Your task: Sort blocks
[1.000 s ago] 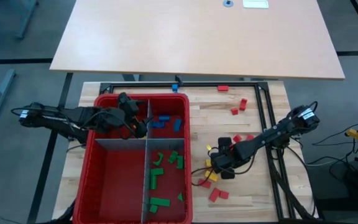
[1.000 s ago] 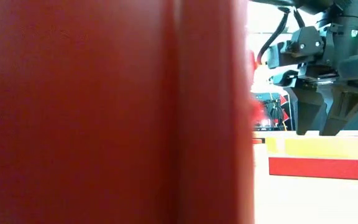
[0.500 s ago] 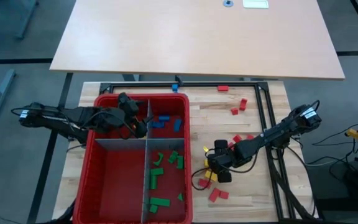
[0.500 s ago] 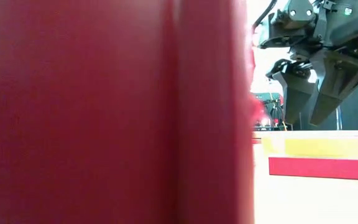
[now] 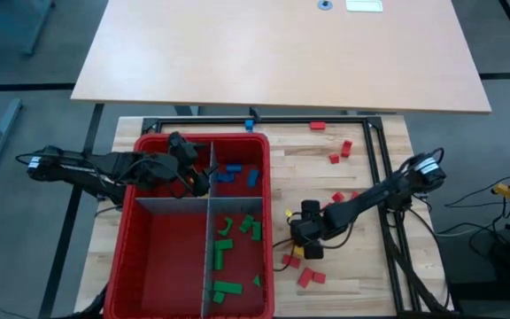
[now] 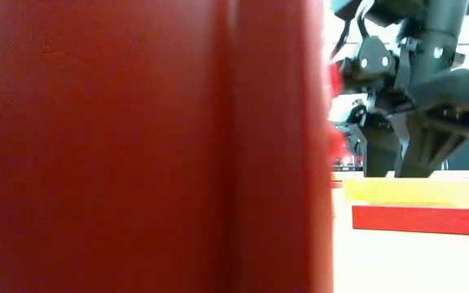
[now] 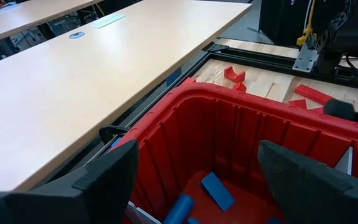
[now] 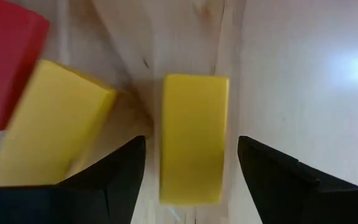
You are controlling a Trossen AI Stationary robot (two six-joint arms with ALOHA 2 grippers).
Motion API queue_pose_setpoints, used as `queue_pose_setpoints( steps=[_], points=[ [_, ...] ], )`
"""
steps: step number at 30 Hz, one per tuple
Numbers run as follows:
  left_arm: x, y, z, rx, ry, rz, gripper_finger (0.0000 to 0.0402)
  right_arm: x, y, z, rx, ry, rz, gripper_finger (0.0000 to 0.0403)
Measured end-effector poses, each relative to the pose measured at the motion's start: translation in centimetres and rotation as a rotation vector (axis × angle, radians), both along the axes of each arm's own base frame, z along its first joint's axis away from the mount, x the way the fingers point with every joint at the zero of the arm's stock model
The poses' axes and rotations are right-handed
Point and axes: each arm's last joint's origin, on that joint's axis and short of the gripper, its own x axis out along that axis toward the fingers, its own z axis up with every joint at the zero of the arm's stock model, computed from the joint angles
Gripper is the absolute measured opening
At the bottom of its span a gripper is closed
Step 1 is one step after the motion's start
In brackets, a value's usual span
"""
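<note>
— Where the right arm reaches in over the butcher-block table (image 5: 361,164), what is its gripper doing?

— The right gripper (image 5: 305,241) is down low at the cluster of loose blocks just right of the red bin (image 5: 145,266). Its fingers (image 8: 114,180) are spread, and a yellow block (image 8: 193,137) lies flat on the wood between them, apart from both pads. A second yellow block (image 8: 48,124) lies tilted just beside it, with a red block (image 8: 8,62) at its far end.

— Does the table-level camera agree?

— Yes. That gripper (image 6: 401,159) hangs with its dark fingers pointing down, just behind a long yellow block (image 6: 409,190) and a red block (image 6: 412,220). The bin's wall (image 6: 145,146) fills the rest of that view.

— And the other arm?

— The left gripper (image 5: 189,168) sits over the bin's far-left compartment, fingers (image 7: 114,177) wide apart and holding nothing. Past them, blue blocks (image 7: 216,190) lie on the bin floor.

— How do the sorted pieces lie?

— From above, blue blocks (image 5: 237,174) occupy the far-right compartment and green blocks (image 5: 233,241) the near-right one, split by grey dividers (image 5: 208,235). Loose red blocks (image 5: 339,152) are scattered on the table right of the bin, one more (image 5: 317,126) by the far black frame rail (image 5: 308,120), and a couple (image 5: 310,277) near the front edge.
</note>
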Motion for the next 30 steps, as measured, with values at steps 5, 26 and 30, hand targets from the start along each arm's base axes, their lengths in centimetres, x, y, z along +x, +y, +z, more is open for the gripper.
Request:
queue_pose_setpoints(
  steps=[5, 26, 30],
  points=[
    [0.0, 0.0, 0.0, -0.002, 0.0, 0.0, 0.0316, 0.2, 0.0, -1.1, -0.011, 0.036, -0.015, 0.0219],
    [0.0, -0.1, 0.0, -0.017, -0.001, -0.027, 0.0316, -2.5, -1.2, 4.7, -0.029, -0.103, -0.201, 0.0111],
    [0.1, -0.2, 0.1, -0.014, -0.004, -0.045, 0.0316, -3.4, -1.7, 7.3, -0.063, -0.238, -0.242, 0.0111]
  ],
)
